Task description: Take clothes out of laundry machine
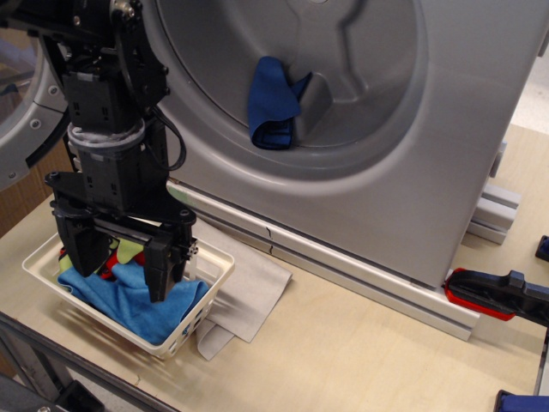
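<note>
The dark royal-blue cloth [273, 104] hangs crumpled at the lower edge of the laundry machine's [429, 154] round drum mouth, partly draped over the rim. My gripper [123, 268] is open and empty, fingers pointing down just above the white basket [219, 273] at the lower left, well left of and below the blue cloth. The machine's round door [17, 103] stands open at the far left, partly hidden behind the arm.
The basket holds a sky-blue cloth [141, 300] with yellow-green and red pieces. A flat grey cloth [249, 296] lies under and beside the basket. A red-and-black clamp [493, 296] sits at the right. The machine rests on aluminium rails [360, 275].
</note>
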`<state>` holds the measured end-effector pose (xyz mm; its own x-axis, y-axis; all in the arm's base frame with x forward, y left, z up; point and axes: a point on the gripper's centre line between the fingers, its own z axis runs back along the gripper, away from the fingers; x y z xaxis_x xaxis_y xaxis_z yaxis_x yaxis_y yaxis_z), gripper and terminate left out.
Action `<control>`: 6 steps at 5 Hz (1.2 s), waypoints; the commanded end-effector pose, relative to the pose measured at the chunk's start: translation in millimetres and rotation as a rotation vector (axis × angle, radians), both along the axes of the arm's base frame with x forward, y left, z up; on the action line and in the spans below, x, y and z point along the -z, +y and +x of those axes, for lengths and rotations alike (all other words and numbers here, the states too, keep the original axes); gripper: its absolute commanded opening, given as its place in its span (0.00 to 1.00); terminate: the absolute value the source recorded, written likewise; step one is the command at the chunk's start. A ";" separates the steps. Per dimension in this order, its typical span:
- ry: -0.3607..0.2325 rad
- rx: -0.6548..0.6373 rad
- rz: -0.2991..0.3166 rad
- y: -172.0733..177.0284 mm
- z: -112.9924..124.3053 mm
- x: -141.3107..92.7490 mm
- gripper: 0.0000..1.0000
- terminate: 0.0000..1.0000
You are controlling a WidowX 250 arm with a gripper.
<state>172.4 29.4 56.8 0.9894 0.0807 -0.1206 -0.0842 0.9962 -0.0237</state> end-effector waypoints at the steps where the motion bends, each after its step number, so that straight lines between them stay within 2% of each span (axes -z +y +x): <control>1: 0.000 0.000 0.000 0.0 0.0 0.0 1.00 0.00; 2: -0.135 0.019 0.007 -0.7 37.4 0.3 1.00 0.00; 3: -0.255 0.026 0.072 2.2 74.8 -11.1 1.00 0.00; 4: -0.378 0.048 0.170 9.0 106.2 -27.1 1.00 0.00; 5: -0.517 0.057 0.146 13.6 139.1 -38.7 1.00 0.00; 6: -0.554 0.077 0.126 14.1 167.7 -33.6 1.00 0.00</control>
